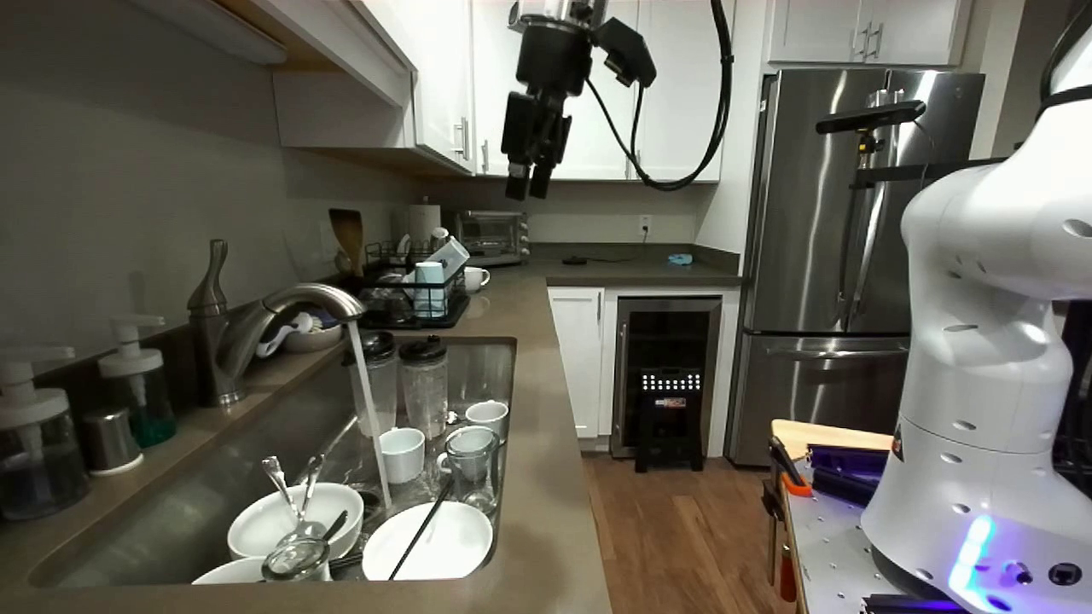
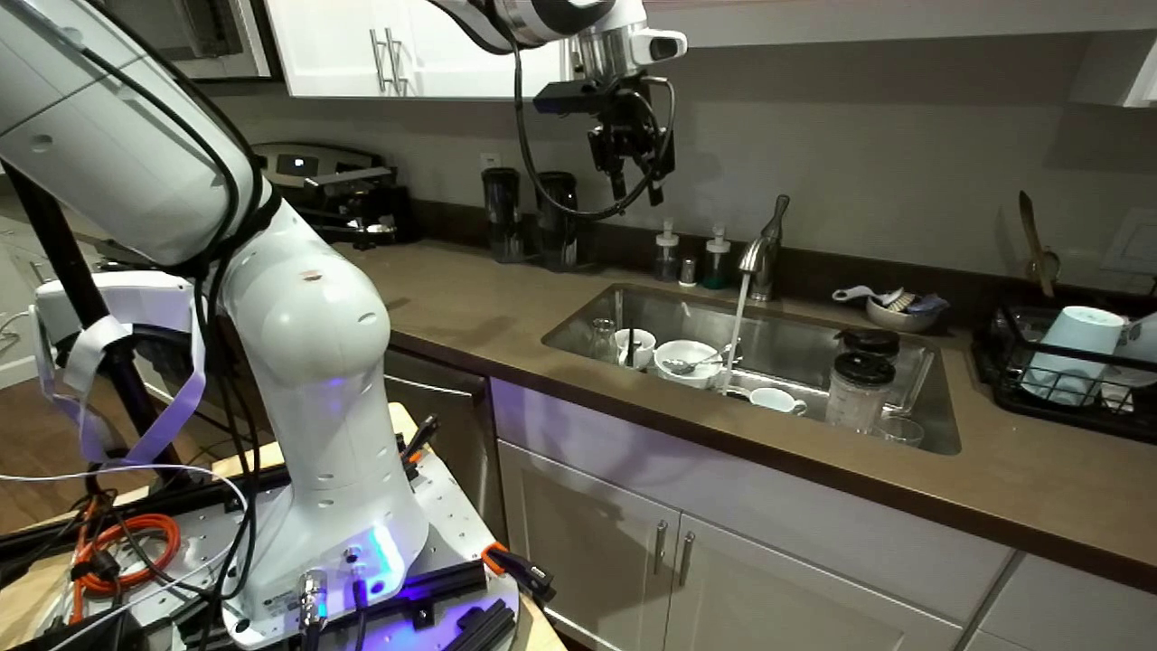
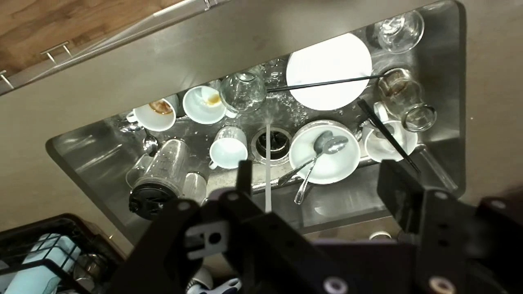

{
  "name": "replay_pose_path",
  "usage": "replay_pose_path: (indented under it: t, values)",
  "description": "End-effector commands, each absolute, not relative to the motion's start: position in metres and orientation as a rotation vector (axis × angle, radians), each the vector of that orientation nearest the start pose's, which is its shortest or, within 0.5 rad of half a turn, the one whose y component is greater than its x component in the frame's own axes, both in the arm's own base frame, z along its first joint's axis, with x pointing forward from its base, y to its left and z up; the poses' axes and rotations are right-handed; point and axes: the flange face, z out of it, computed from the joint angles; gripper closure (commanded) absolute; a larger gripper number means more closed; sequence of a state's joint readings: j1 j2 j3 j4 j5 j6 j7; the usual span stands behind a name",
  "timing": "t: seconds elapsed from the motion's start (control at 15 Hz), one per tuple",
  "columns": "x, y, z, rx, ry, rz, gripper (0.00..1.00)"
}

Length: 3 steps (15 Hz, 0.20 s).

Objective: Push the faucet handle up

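Note:
The faucet handle (image 1: pixel 215 264) is a slim silver lever standing nearly upright on top of the chrome faucet. It also shows in an exterior view (image 2: pixel 778 215). The arched spout (image 1: pixel 290 309) (image 2: pixel 754 256) is running, and a thin water stream (image 1: pixel 367 401) (image 3: pixel 268 163) falls into the sink. My gripper (image 1: pixel 529 183) (image 2: pixel 638 192) hangs in the air above the sink area, higher than the handle and apart from it, fingers pointing down. In the wrist view the fingers (image 3: pixel 318 165) are wide apart with nothing between them. The faucet body and handle are hidden there behind the gripper.
The sink (image 2: pixel 836 362) holds cups, bowls (image 3: pixel 325 154), glasses and lidded bottles (image 1: pixel 424 384). Soap dispensers (image 1: pixel 136 384) (image 2: pixel 717 258) stand beside the faucet. A bowl with brushes (image 2: pixel 904 312) and a black dish rack (image 2: pixel 1067 411) are on the counter. Upper cabinets (image 1: pixel 350 111) overhang.

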<state>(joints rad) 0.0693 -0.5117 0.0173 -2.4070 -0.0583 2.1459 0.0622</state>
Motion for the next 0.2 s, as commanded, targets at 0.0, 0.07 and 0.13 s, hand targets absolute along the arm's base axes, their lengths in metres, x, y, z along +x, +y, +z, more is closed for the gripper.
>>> replay_pose_path:
  t: [0.0, 0.07, 0.13]
  values:
    - [0.4156, 0.0354, 0.5235, -3.149, -0.072, -0.397, 0.16]
    - [0.4139, 0.0355, 0.5233, -3.146, -0.07, -0.397, 0.08]
    - [0.4129, 0.0354, 0.523, -3.146, -0.069, -0.396, 0.04]
